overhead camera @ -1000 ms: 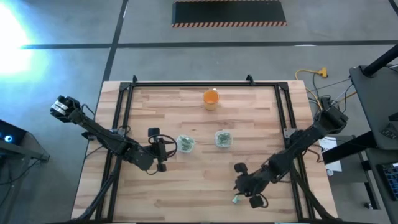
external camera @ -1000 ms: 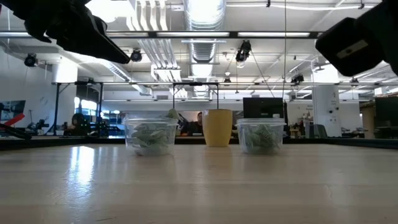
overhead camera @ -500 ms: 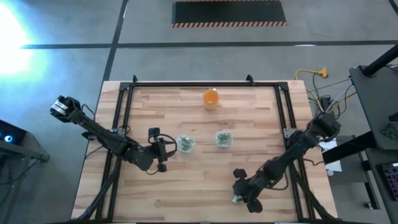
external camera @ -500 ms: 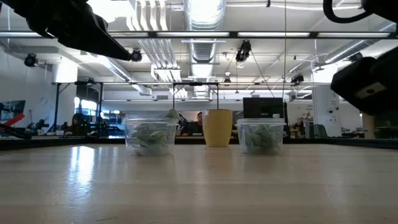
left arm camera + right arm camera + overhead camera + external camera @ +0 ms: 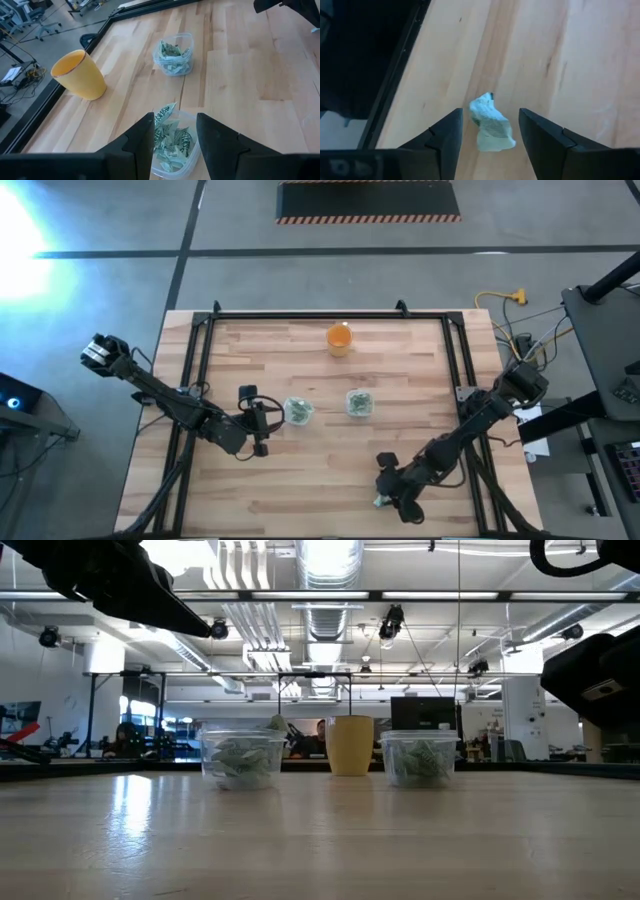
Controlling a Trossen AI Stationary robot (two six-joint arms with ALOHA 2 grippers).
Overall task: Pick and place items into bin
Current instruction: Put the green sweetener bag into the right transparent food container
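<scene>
One pale green wrinkly item (image 5: 491,125) lies on the wood close to the table's near edge, right of the middle. My right gripper (image 5: 490,142) hangs over it, open, a finger on either side and not touching it; the high view shows the same gripper (image 5: 386,494) and item (image 5: 380,501). Two clear plastic tubs, the left (image 5: 298,411) and the right (image 5: 359,403), hold more such items. My left gripper (image 5: 172,137) stands open just above the left tub (image 5: 175,150), with one item (image 5: 164,114) sticking up over the tub's rim.
An orange cup (image 5: 339,338) stands at the far middle, beyond both tubs. A black frame rail (image 5: 395,70) runs along the table's edge close to my right gripper. Bare wood lies between the tubs and the near edge.
My right gripper has sunk toward the table and drawn a little toward its near edge, ending over the lone item. The tubs, the cup and the item have not moved.
</scene>
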